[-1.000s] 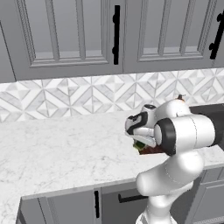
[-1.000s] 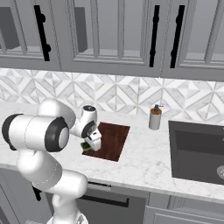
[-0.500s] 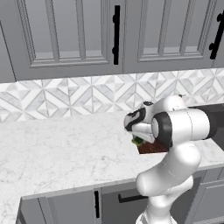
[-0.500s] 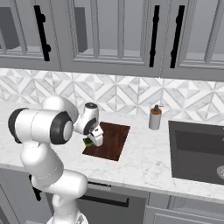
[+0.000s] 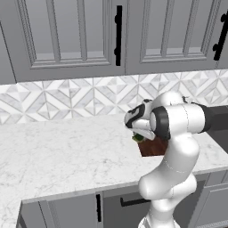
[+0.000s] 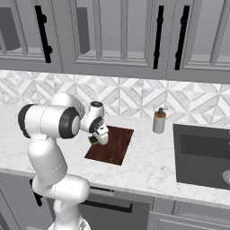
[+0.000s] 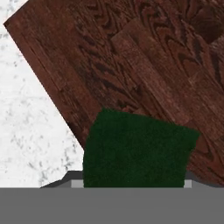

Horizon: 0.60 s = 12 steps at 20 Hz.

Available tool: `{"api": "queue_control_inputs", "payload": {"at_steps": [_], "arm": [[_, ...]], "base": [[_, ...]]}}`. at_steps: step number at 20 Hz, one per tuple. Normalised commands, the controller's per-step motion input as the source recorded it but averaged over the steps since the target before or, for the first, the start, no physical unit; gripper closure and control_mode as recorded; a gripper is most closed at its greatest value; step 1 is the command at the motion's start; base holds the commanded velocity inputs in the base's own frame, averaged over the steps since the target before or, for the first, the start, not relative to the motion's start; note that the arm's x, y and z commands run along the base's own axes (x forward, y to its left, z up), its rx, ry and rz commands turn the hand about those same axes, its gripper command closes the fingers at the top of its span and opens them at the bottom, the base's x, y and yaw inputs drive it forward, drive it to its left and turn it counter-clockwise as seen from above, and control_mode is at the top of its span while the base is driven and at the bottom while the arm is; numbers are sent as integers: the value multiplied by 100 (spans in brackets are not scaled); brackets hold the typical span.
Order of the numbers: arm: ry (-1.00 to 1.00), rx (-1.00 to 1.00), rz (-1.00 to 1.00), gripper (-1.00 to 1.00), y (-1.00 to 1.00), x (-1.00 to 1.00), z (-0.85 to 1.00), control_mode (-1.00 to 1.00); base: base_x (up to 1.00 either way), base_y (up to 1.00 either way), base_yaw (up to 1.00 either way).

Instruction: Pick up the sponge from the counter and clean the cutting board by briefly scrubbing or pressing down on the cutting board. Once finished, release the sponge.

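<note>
My gripper (image 7: 133,178) is shut on the sponge (image 7: 135,151), a dark green block that covers the lower middle of the hand view. Beyond it lies the cutting board (image 7: 144,65), dark reddish-brown with strong grain, and the white counter (image 7: 30,127) shows past its edge. From the right base view, the gripper (image 6: 99,134) holds the sponge (image 6: 93,139) low over the left end of the cutting board (image 6: 113,146). In the left base view the sponge (image 5: 139,138) peeks out under the hand, beside the cutting board (image 5: 153,147). Whether the sponge touches the wood I cannot tell.
A soap dispenser (image 6: 158,121) stands behind the board to the right, and a dark sink (image 6: 202,155) lies further right. Wide marble counter (image 5: 58,156) stretches to the left. Grey wall cabinets (image 5: 80,35) hang above the tiled backsplash (image 5: 67,100).
The hand with the sponge has shifted a little back toward the wall, and the arm's upper links have swung along with it.
</note>
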Motion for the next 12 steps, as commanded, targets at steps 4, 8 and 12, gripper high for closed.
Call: {"api": "queue_control_inputs", "payload": {"at_steps": [4,8,12], "arm": [[0,0,0,100,0,55,-8,-100],[-1,0,0,100,-1,61,-25,-100],[0,0,0,100,0,59,-18,-100]], "base": [[0,0,0],[0,0,0],[0,0,0]]}}
